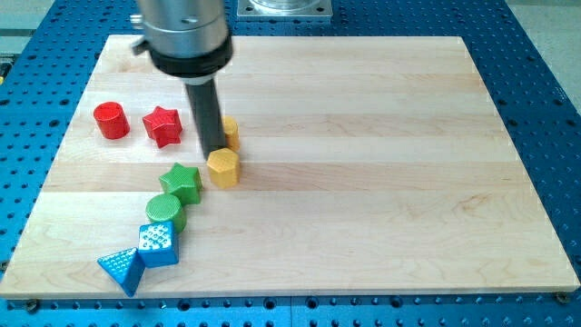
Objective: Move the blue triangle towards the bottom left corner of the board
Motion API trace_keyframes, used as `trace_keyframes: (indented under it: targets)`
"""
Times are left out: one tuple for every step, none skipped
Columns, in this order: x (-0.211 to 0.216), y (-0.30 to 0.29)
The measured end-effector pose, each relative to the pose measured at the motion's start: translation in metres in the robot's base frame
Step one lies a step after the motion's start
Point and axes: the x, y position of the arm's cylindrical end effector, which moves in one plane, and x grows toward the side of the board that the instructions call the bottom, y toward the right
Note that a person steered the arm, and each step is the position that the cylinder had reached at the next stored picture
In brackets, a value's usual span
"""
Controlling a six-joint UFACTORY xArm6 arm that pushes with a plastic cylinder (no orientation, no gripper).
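I count eight blocks on the table (363, 182). Two are red: a round one (111, 120) and a star (162, 125). Two are yellow: a six-sided one (223, 168) and one half hidden behind the rod (231, 132). Two are green: a star (182, 183) and a round one (165, 212). Two are blue: a cube (158, 243) and a triangle (122, 269). I see one rod, with one tip (212, 151).

Silver-grey metal cylinder, black collar beneath, straight dark rod down to my tip (214, 151)
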Motion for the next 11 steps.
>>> trace_keyframes:
  targets:
    - [-0.003, 0.025]
    - [0.007, 0.098]
    - [0.044, 0.065]
    - [0.105, 0.034]
    - [0.154, 0.021]
    - [0.174, 0.024]
    - [0.174, -0.053]
    - [0.174, -0.102]
    - [0.175, -0.114]
    - [0.176, -0.118]
    - [0.175, -0.14]
